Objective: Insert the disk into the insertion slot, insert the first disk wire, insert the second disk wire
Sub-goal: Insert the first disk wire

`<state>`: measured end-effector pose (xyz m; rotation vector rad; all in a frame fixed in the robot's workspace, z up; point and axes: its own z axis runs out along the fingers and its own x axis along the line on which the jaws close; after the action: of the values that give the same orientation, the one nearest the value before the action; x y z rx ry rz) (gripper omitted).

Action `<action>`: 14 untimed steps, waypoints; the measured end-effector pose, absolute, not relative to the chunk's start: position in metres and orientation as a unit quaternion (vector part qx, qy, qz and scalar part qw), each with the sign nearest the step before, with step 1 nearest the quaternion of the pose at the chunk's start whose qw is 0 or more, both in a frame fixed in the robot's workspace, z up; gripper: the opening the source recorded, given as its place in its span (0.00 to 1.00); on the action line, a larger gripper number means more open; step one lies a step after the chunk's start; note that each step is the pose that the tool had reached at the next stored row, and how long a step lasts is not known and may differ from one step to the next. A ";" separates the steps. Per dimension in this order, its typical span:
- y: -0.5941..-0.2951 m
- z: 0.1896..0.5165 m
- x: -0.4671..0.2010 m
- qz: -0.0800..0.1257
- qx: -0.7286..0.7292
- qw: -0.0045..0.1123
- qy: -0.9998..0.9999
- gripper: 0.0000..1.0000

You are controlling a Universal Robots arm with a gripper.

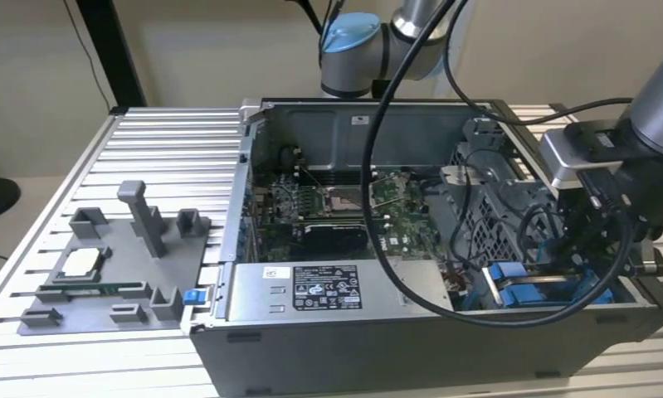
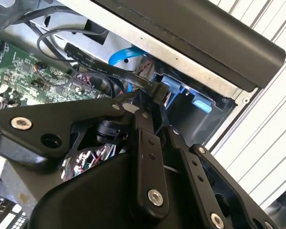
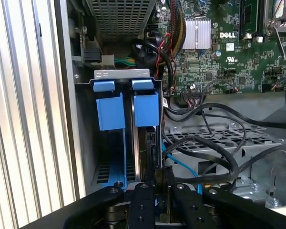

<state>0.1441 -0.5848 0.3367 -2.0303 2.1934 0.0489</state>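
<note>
Deep in a case corner, my gripper pinches the end of a black wire just beside the disk (blue-framed, seated in the slot).

In the exterior view, an open grey computer case is carried on a slatted aluminium table, towards the exterior view's right. A grey fixture plate with upright posts is laid just beside it, on the exterior view's left.
</note>
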 end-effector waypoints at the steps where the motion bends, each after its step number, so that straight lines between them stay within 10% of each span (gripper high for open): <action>1: -0.585 0.336 0.144 0.016 -0.677 0.076 0.731 0.00; 14: -0.585 0.330 0.144 0.014 -0.678 0.078 0.731 0.00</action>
<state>0.1440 -0.5845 0.3298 -2.0286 2.1893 0.0413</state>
